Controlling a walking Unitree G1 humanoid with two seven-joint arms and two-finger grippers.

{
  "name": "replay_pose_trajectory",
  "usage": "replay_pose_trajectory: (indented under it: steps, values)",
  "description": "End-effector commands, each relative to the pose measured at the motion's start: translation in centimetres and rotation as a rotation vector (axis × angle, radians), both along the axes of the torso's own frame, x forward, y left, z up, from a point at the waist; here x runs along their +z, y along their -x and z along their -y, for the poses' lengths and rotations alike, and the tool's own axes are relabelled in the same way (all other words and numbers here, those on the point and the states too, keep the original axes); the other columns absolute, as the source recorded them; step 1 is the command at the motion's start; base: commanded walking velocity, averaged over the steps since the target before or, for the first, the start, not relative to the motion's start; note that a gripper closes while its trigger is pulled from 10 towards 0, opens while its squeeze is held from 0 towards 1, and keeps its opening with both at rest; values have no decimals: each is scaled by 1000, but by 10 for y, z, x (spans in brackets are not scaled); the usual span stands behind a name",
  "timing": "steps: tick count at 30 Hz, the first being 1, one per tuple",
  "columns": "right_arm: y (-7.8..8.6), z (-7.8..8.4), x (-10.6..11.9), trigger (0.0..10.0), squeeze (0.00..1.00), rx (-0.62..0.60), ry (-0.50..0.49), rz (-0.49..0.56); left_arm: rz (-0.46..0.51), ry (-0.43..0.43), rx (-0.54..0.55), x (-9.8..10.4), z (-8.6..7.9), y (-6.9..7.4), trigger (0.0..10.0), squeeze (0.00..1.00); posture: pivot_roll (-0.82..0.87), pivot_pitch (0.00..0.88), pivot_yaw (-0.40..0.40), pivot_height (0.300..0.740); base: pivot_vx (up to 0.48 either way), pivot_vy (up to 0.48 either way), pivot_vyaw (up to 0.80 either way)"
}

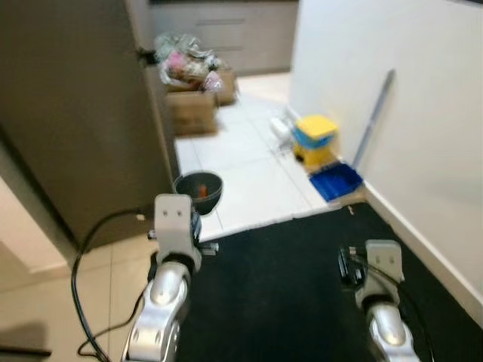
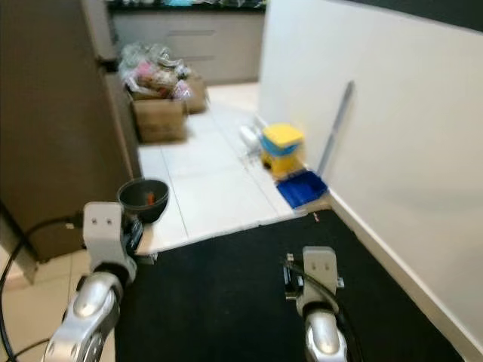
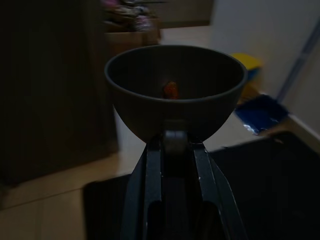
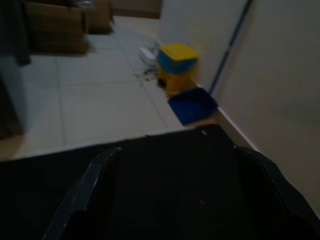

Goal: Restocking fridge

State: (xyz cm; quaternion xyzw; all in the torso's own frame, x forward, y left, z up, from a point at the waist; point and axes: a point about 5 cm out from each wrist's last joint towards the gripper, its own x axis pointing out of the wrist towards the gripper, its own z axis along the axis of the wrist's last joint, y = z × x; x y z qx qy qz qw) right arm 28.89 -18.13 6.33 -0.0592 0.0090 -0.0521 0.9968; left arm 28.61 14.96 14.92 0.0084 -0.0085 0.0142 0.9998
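While the left tool (image 3: 172, 150) pinches its base, the round, smooth, dark bowl (image 3: 175, 90) sits upright, mouth up, above the pale tiled floor (image 1: 241, 162), 1 small orange item (image 3: 170, 90) inside. Right tool (image 4: 182, 165) spread wide over black mat (image 1: 302, 279).

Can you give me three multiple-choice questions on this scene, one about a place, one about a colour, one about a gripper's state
1. Where is the dark bowl?
A. held out by the left gripper
B. on the cardboard box
C. in the blue tray

2. What colour is the lid of the small bin by the wall?
A. red
B. yellow
C. green

3. How is the right gripper?
A. shut on a bottle
B. shut on the bowl
C. open, holding nothing

Answers: 1 A, the left wrist view shows its fingers closed on the bowl's base. 2 B, the lid is yellow. 3 C, its fingers stand wide apart over the black mat.
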Motion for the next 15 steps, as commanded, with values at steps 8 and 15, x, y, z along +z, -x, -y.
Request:
replay_pose_trajectory:
  steps: [8,15]
  values:
    - [3,-2,-3,10000,0,4,-4,-33,9,-18,5,-3,-2,1,10000,0,-115,79,-21,740,471,0,0]
    - [5,-1,-6,10000,0,-1,-1,-46,14,-21,-4,-3,-1,0,10000,0,-114,79,-18,740,460,0,0]
